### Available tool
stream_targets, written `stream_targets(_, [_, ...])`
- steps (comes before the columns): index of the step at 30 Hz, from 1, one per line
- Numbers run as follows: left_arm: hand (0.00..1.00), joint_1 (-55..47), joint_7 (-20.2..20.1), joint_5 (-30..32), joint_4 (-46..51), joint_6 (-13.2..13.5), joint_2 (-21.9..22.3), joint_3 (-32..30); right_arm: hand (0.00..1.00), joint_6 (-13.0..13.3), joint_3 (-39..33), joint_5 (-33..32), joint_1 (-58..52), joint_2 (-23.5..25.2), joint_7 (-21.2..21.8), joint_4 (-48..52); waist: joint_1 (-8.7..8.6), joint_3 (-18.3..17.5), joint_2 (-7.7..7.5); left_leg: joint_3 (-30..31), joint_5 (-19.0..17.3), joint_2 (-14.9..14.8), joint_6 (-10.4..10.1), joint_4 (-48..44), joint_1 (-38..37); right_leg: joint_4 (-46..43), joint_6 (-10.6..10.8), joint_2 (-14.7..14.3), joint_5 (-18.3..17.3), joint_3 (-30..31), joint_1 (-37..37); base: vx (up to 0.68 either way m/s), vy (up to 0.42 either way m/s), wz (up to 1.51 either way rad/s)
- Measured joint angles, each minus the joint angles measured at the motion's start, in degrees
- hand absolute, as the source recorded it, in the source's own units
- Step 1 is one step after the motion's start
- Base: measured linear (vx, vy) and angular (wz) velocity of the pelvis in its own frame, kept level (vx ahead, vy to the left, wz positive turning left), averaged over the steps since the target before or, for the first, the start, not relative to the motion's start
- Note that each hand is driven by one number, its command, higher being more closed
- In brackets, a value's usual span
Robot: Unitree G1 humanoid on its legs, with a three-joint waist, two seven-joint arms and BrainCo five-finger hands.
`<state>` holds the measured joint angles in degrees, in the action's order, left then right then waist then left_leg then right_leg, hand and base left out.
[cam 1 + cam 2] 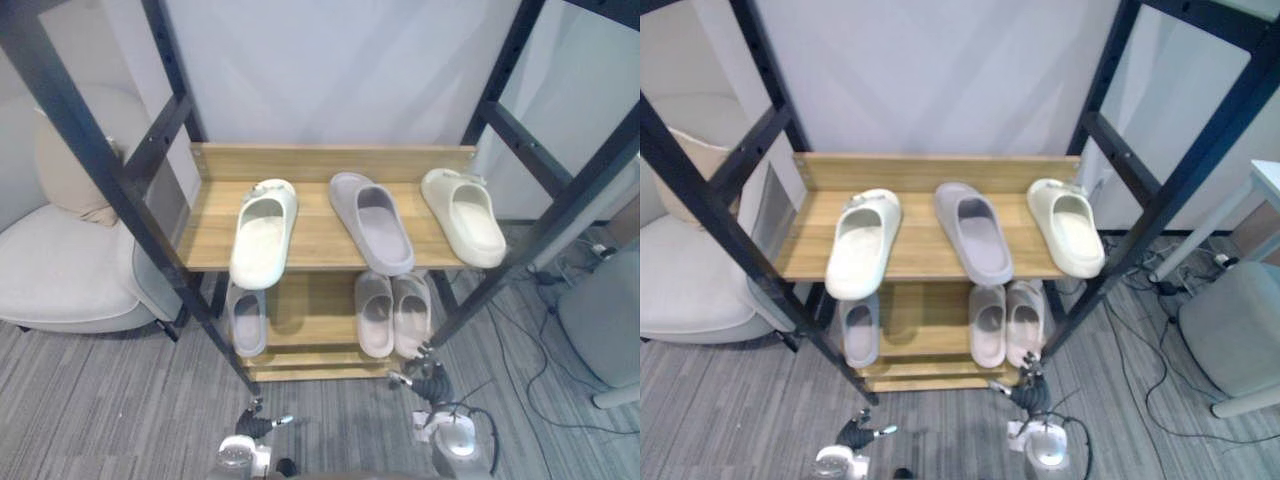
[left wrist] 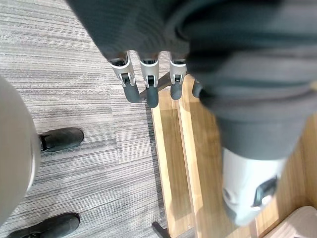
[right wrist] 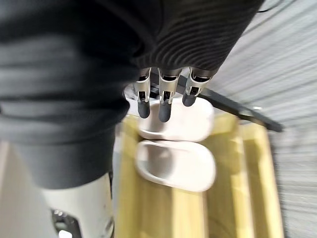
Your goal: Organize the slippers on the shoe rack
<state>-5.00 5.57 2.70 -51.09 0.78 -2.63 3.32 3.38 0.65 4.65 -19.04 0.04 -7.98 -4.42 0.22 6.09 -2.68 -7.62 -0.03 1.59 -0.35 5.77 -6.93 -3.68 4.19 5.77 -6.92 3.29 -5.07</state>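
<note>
The shoe rack (image 1: 320, 160) has two wooden shelves. On the upper one lie a cream slipper (image 1: 263, 233) at the left, a grey slipper (image 1: 372, 222) in the middle and a second cream slipper (image 1: 464, 216) at the right. The lower shelf holds a grey slipper (image 1: 246, 318) at the left and a pale pair (image 1: 392, 313) at the right. My left hand (image 1: 258, 427) hangs low before the rack's front left, fingers (image 2: 148, 87) straight and empty. My right hand (image 1: 428, 378) hovers at the lower shelf's front right, its straight fingers (image 3: 166, 96) above the pale pair (image 3: 173, 163).
Black slanted metal posts (image 1: 150, 240) frame the rack on both sides. A grey armchair (image 1: 60, 270) with a beige cushion stands at the left. At the right are a grey seat (image 1: 600, 320) and cables (image 1: 530, 370) on the carpet.
</note>
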Motion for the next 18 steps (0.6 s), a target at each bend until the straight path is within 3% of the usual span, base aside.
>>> stream_targets(10, [0.00,-1.5,0.0,0.7,1.9,0.0,0.6,1.1,0.00,3.0,0.2,2.1,-4.7,0.0,-0.2,21.1,-0.88,-0.6,1.00,-1.4,-1.7,-0.5,-0.3,-2.2,0.5,-0.2,0.0,-0.3,0.0,1.4,0.2,0.01,-0.030,-0.08])
stream_targets(18, [0.00,-1.8,0.0,0.7,2.3,0.1,0.8,2.5,0.00,3.9,0.0,4.5,-4.5,-0.1,-1.9,27.2,-1.17,-0.8,1.25,-1.3,-2.1,-0.5,-0.3,-2.9,0.7,-1.0,-0.1,-0.3,0.0,1.6,0.3,-0.04,-0.025,0.00])
